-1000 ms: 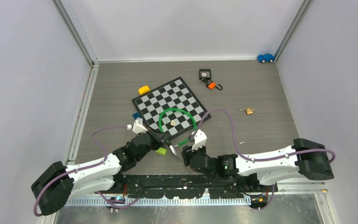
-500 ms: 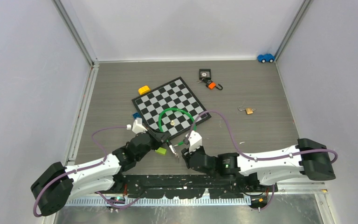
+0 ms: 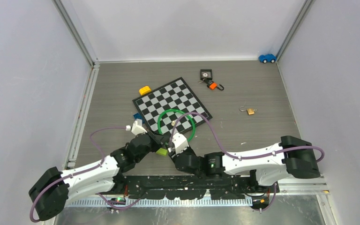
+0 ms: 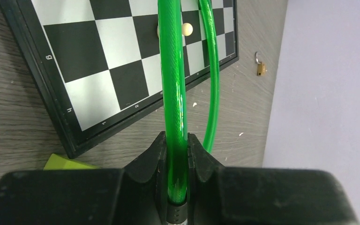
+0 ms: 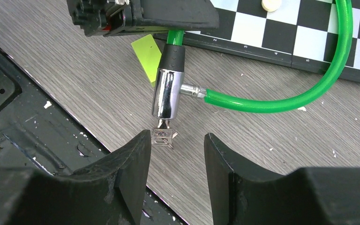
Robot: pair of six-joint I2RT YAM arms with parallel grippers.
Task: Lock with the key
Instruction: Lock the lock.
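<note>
Green, plastic-sheathed cable lock (image 3: 177, 123) is lying in a loop across the near corner of the chessboard (image 3: 168, 96), with both of its ends running off the board's near edge. The left hand (image 4: 176, 140) is clamping the cable tightly between its two black fingers, just where the green sheath is meeting a black collar. Below that collar the chrome lock cylinder (image 5: 168, 93) is pointing away from the chessboard, over the grey wood-grain desk (image 3: 262, 89); the cable's other end is plugging into its side. The small silver key (image 5: 163, 136) is sitting in the cylinder's far end, with only its head showing.

The right hand (image 5: 177, 140) is hovering just off the board's near edge with its fingers (image 5: 126, 168) spread apart. The key head is lying in the gap between them, close to one finger, though whether it is touching is unclear.

A white chess piece (image 5: 270, 4) is standing on the chessboard inside the loop. A lime-green block (image 5: 147, 51) is lying just beside the board's near edge, next to the cylinder. A brass padlock (image 3: 250, 111) is resting well to the right of the board.
</note>
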